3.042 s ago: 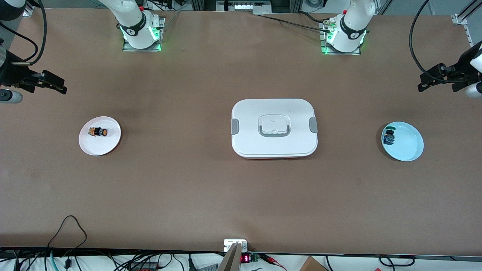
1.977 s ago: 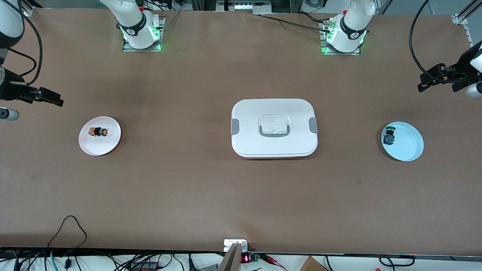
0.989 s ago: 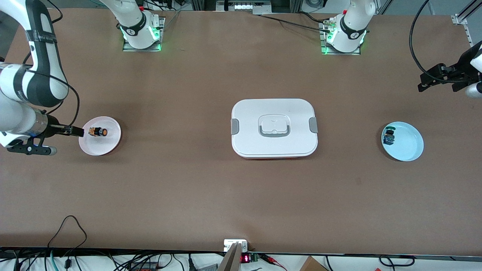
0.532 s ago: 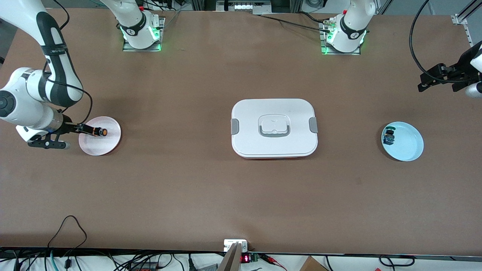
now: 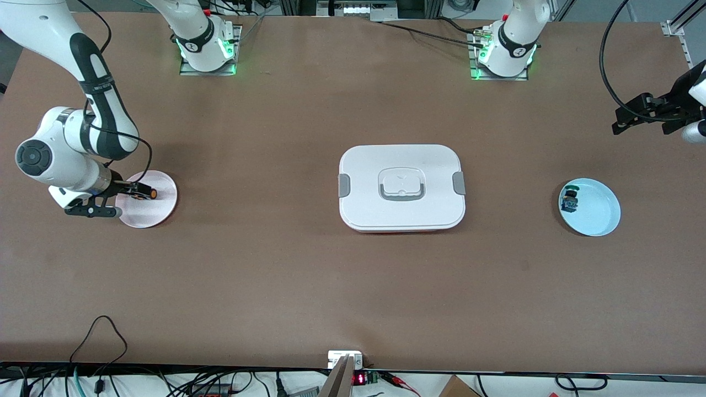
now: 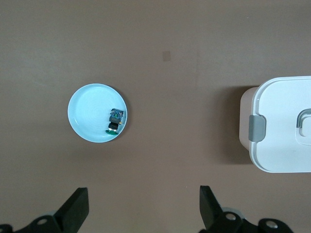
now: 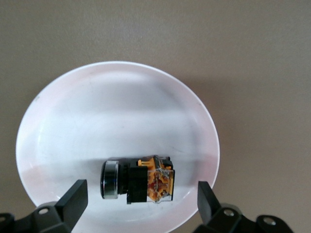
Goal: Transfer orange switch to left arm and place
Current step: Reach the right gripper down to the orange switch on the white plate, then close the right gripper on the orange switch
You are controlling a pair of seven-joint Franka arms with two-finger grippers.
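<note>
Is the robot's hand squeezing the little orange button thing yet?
No, in the right wrist view the right hand has its fingers spread wide on both sides of the orange switch, which lies untouched on the pink plate.

brown table (image 5: 353, 286) under even light, cables (image 5: 99, 336) along its near edge, metal framing (image 5: 675, 25) at one corner

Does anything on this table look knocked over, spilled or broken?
Nothing is spilled or broken. The orange switch lies on its side in the pink plate, and the green switch lies tipped in the blue plate.
</note>
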